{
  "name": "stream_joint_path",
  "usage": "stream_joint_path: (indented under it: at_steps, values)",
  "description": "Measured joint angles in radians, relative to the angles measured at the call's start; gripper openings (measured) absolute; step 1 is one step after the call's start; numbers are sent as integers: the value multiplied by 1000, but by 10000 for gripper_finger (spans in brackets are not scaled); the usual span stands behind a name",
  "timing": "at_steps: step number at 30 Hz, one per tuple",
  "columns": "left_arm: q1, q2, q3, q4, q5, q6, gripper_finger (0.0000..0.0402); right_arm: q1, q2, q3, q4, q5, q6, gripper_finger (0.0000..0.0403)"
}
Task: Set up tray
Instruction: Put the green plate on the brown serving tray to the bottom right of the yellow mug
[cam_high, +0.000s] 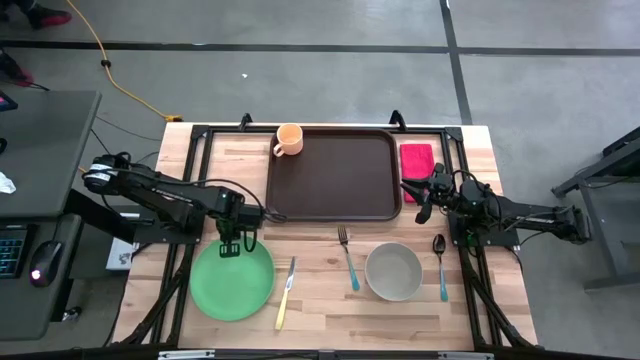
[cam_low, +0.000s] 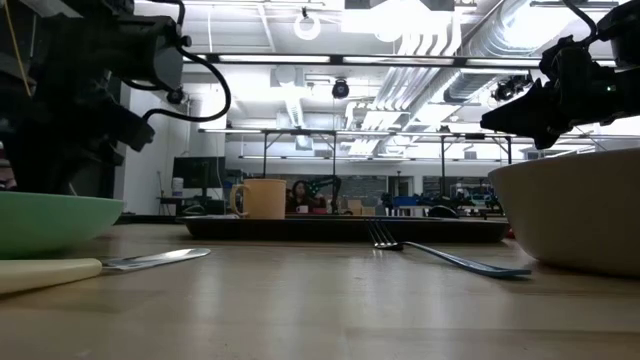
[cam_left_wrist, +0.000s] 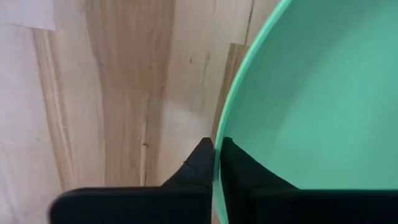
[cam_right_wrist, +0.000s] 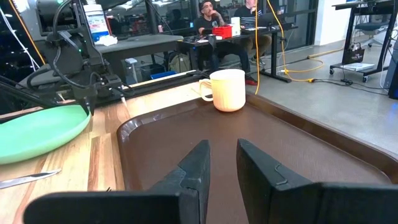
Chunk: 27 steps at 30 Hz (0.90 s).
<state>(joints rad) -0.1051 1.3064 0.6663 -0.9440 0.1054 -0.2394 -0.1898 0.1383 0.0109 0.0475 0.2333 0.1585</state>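
Where unlabelled: tray (cam_high: 335, 174); plate (cam_high: 232, 281)

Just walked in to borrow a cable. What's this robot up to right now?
It is setting up a meal tray. The left claw is shut on the far rim of the green plate, which lies on the table. The right claw is open at the tray's right edge. A cup already sits in the tray's corner; fork, knife, bowl, spoon and napkin remain outside it.
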Motion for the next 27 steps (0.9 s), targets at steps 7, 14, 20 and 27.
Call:
stream_joint_path:
  at_steps: [7, 14, 20, 27]
  values:
    - [0, 0, 1, -1, 2, -1, 14, 0, 0, 0, 0, 0, 1, 57]
    - [0, 0, 1, -35, 16, -18, 13, 0, 0, 0, 0, 0, 1, 57]
    - [0, 2, -2, -63, 80, -114, 13, 0, 0, 0, 2, 0, 1, 57]
    - [0, 1, -2, -97, 153, -169, 13, 0, 0, -1, 21, 1, 1, 57]
